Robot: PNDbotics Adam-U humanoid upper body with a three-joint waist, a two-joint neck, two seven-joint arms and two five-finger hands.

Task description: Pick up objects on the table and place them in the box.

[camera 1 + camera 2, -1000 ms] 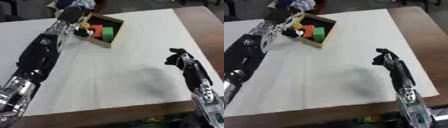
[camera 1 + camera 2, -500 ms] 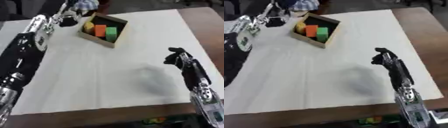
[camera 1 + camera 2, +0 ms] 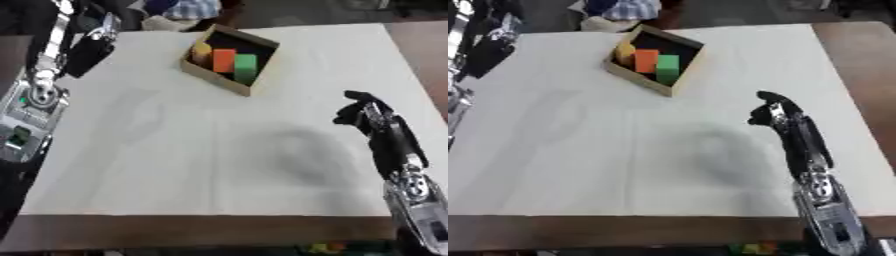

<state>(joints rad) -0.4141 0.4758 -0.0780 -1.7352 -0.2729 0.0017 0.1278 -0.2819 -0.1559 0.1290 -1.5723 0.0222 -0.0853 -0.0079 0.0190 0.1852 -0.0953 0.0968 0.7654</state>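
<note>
1. The left hand (image 3: 87, 55) shows at the upper left as a dark blurred shape over the table's (image 3: 175, 165) far left edge; I cannot tell how its fingers are set, and most of its arm is cut off by the frame.
2. The wooden box (image 3: 229, 60), square and shallow, sits askew on the pale cloth-like tabletop, holding a yellow block (image 3: 202, 52), an orange block (image 3: 224, 60) and a green block (image 3: 245, 67) side by side.
3. The right hand (image 3: 770, 111) hangs over the table's right part, fingers curled, holding nothing.
</note>
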